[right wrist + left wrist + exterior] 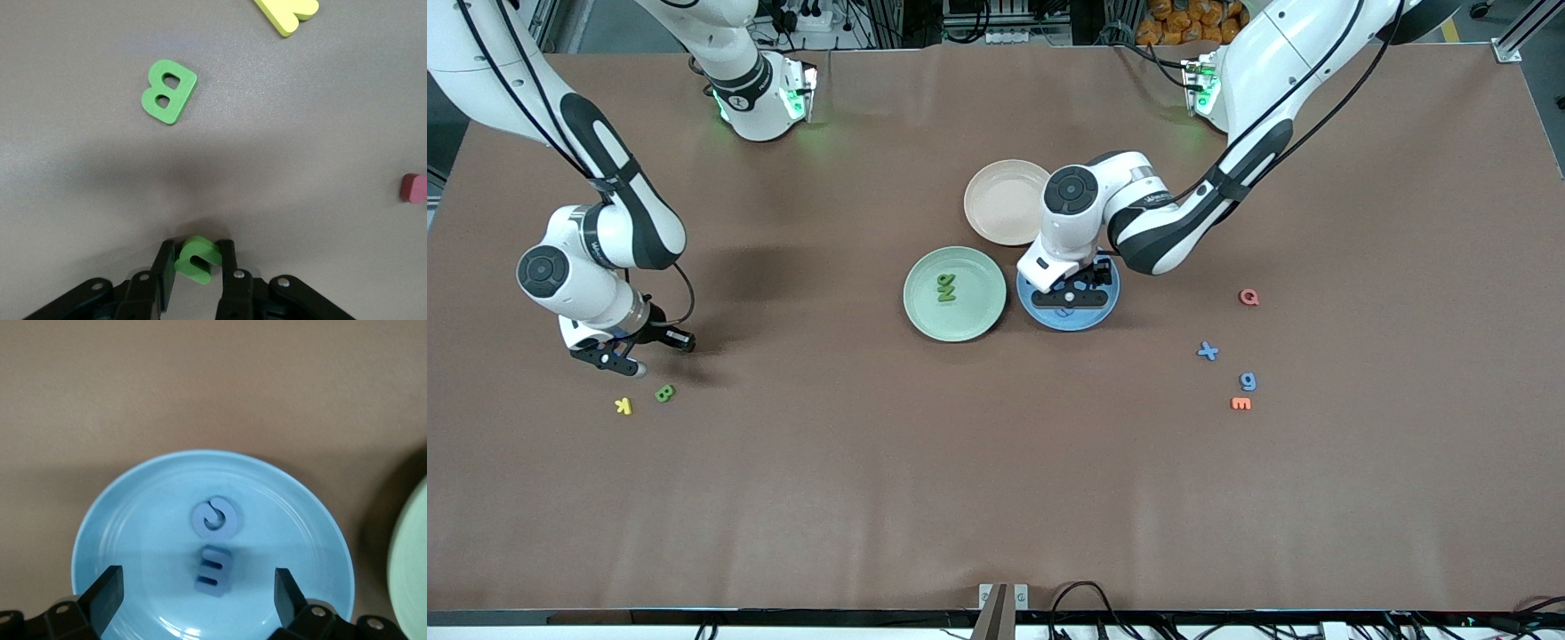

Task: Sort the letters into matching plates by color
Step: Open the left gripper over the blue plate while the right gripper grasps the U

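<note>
I have the left claw (1069,297) over the blue plate (1107,307), its fingers (107,590) spread wide with nothing between them. In the left wrist view two blue letters lie in that plate just under the claw: a C (215,517) lying flat and an m, close beside each other. The mint green plate (978,267) sits just beside the blue one, toward the right arm's end of the table, and holds two green letters (946,287) near its middle. The pinkish-beige plate (1000,209) sits farther from the front camera than both.

My right claw (616,354) is low at the right arm's end of the table, and its fingers are pinched narrow on a small green letter (197,258). The green B (664,393) lies on the table (871,489) near it, with a yellow K (623,405) beside that. The right wrist view also catches a dark red piece (413,187) at its edge.

Toward the left arm's end I see a blue X (1208,351), a blue g (1248,381), an orange m (1240,404) just beside the g, and a red Q (1249,297).
</note>
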`<state>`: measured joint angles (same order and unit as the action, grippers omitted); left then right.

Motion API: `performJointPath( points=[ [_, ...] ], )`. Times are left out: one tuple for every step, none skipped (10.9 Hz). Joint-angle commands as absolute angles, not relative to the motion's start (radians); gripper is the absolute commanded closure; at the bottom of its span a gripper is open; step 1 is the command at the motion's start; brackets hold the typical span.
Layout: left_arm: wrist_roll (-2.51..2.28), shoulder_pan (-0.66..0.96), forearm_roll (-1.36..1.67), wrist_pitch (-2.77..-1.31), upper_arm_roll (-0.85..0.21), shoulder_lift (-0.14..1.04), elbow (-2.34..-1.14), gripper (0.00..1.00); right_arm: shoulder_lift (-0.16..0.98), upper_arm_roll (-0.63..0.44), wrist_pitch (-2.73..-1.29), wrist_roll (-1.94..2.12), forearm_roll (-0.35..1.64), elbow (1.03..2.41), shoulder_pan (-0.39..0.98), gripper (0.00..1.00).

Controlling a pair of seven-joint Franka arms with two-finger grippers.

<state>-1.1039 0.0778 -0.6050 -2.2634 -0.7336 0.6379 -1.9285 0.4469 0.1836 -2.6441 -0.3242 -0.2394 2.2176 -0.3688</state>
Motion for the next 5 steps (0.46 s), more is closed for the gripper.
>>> performJointPath(
  points=[
    [-1.027, 0.065, -0.604, -2.232, -0.709, 0.615, -1.911, 0.0, 0.43, 0.198, -2.657, -0.313, -0.259, 2.243, -0.396, 0.93],
    [-0.956, 0.039, -0.604, -2.211, -0.703, 0.601, -1.911, 0.0, 0.425, 0.199, -2.654, -0.313, -0.259, 2.241, -0.394, 0.93],
    [-0.907, 0.009, -0.604, -2.204, -0.703, 0.588, -1.914, 0.0, 0.414, 0.202, -2.642, -0.317, -0.259, 2.241, -0.388, 0.93],
    [-0.858, -0.014, -0.604, -2.2, -0.703, 0.575, -1.92, 0.0, 0.396, 0.209, -2.634, -0.328, -0.258, 2.24, -0.379, 0.93],
    [-0.803, -0.043, -0.604, -2.182, -0.703, 0.571, -1.922, 0.0, 0.384, 0.23, -2.608, -0.334, -0.253, 2.237, -0.368, 0.93]
  ],
)
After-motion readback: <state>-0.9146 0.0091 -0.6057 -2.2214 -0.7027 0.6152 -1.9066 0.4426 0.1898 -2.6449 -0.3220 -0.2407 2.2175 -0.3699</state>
